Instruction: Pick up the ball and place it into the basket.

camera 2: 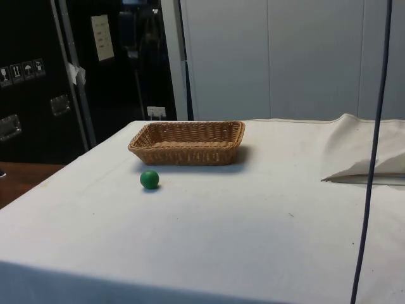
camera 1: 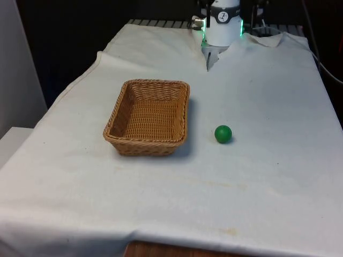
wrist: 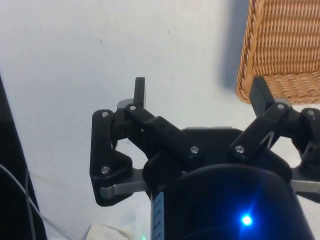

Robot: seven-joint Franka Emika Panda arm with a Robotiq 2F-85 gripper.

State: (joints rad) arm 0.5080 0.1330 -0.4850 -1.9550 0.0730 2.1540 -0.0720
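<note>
Ball (camera 1: pixel 223 134): green, resting on the white cloth (camera 1: pixel 268 182) just beside the basket (camera 1: pixel 148 116), on the front view's right; untouched. Basket: wicker, rectangular, nothing inside. Gripper (wrist: pixel 197 95): fingers spread wide, holding nothing, poised over bare cloth near a basket corner. Task status: nothing done; reach, grasp, carry and release all remain, in my judgement.

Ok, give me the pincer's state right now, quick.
Pincer: open, holding nothing; the small green ball sits on the white cloth beside the brown woven wicker basket.
</note>
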